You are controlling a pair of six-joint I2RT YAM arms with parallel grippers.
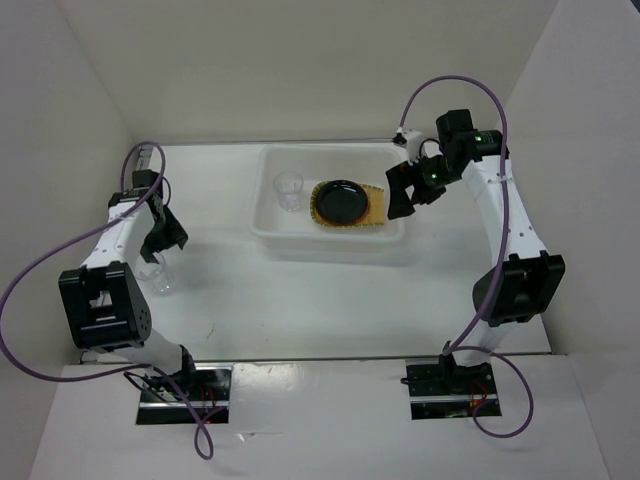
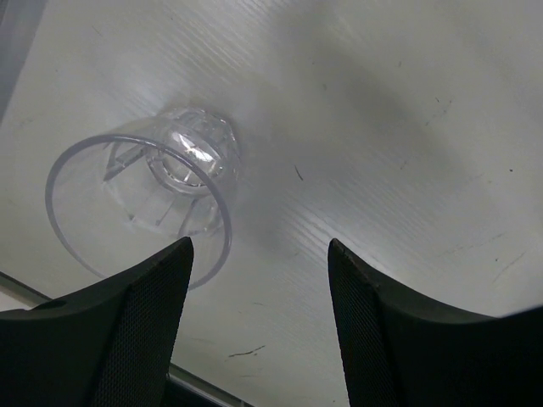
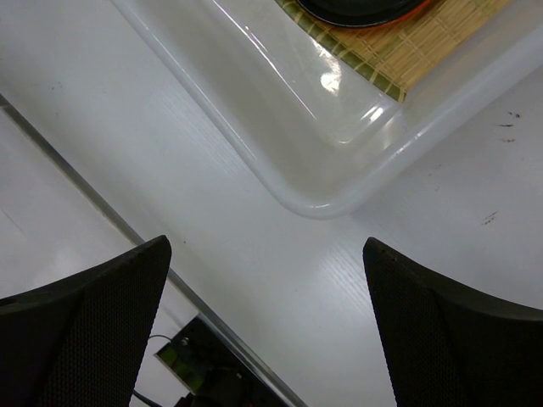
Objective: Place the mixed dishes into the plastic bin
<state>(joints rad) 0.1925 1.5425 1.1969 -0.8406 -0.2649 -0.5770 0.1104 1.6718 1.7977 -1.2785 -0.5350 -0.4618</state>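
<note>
Notes the plastic bin (image 1: pixel 300 235) at the back centre of the bench (image 1: pixel 300 310). Finds inside it the bamboo tray (image 3: pixel 424 47), lying flat toward the bin's right end. Finds on the tray the black plate (image 1: pixel 341 200), with the rim of the orange plate (image 3: pixel 405 10) showing beneath it. Records the first clear cup (image 1: pixel 289 190) upright in the left part of the bin, beside the tray.

Records the second clear cup (image 2: pixel 140 203) outside the bin, upright on the bench at the far left, well apart from the bin. Places the left hand (image 2: pixel 259 246) just above and beside this cup, fingers parted and gripping nothing. Shows the cup ahead of the left finger rather than in the gap.

Places the right hand (image 3: pixel 267 246) at the bin's right end, above a rounded corner of the rim. Finds its fingers spread wide, with only bare bench between them and nothing held.
</note>
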